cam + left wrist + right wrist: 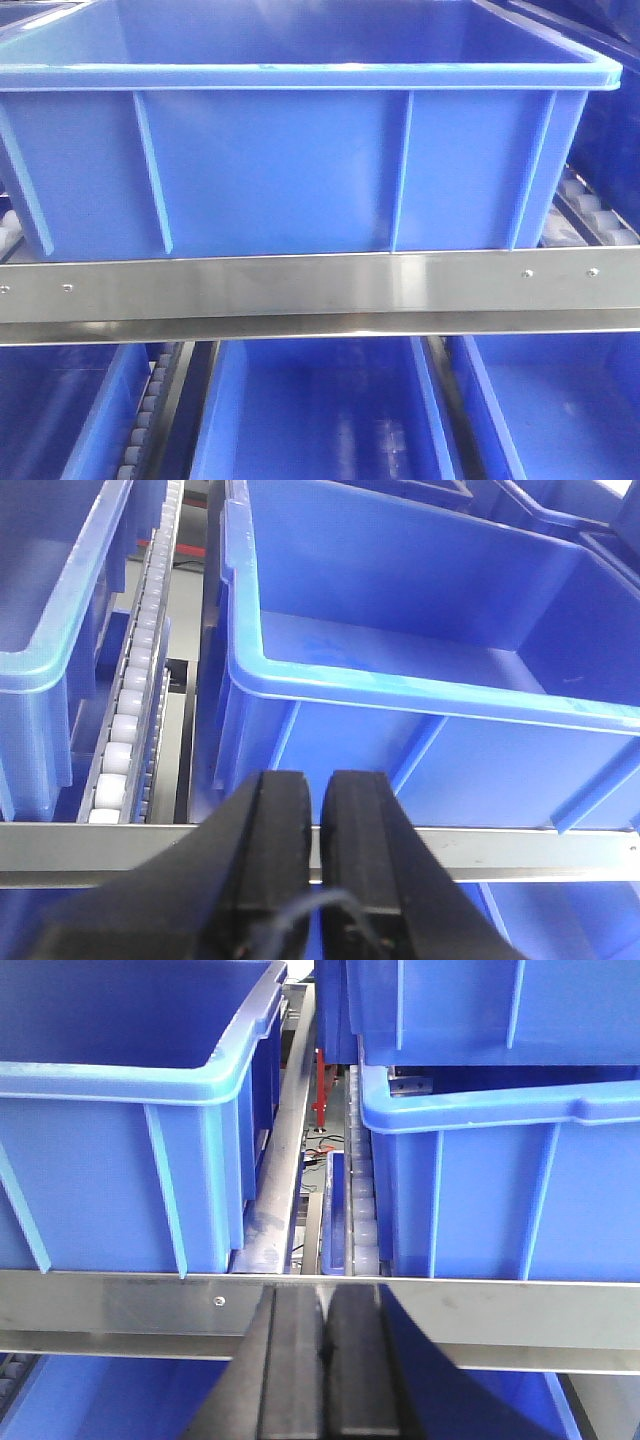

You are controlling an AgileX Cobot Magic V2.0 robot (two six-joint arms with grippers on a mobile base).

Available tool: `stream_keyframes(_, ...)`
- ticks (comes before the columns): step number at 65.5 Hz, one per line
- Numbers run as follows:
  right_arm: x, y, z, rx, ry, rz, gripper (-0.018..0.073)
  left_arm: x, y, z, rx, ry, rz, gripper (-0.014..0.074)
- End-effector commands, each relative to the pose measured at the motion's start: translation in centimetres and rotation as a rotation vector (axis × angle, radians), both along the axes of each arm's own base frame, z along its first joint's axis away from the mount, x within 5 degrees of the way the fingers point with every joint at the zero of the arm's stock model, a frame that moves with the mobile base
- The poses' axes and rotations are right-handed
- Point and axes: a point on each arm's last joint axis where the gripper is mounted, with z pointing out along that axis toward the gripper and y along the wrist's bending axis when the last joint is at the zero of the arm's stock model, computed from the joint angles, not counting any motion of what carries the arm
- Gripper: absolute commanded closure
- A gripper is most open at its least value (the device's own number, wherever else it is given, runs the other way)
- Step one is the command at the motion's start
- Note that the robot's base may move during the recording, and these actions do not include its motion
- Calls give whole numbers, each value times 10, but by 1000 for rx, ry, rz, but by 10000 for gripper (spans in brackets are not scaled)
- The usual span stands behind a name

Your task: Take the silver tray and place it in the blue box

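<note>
Front-facing view: the blue box (300, 150) fills the upper two thirds of the frame, its thick rim along the top and vertical ribs on its near wall. It sits behind a steel rail (320, 290) that crosses the full width. Below the rail, narrower blue bins (310, 410) occupy the lower frame, with white rollers (145, 420) at lower left. The silver tray appears in no view; neither gripper is seen here.

Left wrist view: the left gripper (318, 880) stands at bottom centre, its black fingers (275, 850) drawn together with only a thin slit between them and nothing held. Beyond it, at centre and right, is the blue box (430, 710), interior visible and bare. A roller track (135, 710) runs up the left side.

Right wrist view: the right gripper (322, 1360) sits at bottom centre, fingers pressed together, gripping nothing. The blue box (120, 1160) lies at upper left; another blue crate (500, 1180) at right.
</note>
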Motion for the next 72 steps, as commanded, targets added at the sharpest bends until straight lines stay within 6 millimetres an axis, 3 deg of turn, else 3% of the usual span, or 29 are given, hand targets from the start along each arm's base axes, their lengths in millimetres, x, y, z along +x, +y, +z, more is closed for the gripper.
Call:
stream_keyframes(1,-3,0,16,-23,-137,-8,506,-1,-1,17,-34,-97,-12,585)
stream_keyframes(15,-3,0,16,-23,-137,-8,506,2,3,-16,-42,-30,53,585)
stream_keyframes(21,-3,0,16,-23,-137,-8,506,-2,7,-28,-136,-88,111,585)
stream_keyframes(33,-3,0,16,-23,-137,-8,506,-13,18,-57,-158,-221,267,585)
stream_keyframes(42,-3,0,16,-23,-137,-8,506,-13,20,-79,-163,-261,283,584)
stream_keyframes(72,-3,0,16,-23,-137,-8,506,-12,19,-85,199,-283,288,583)
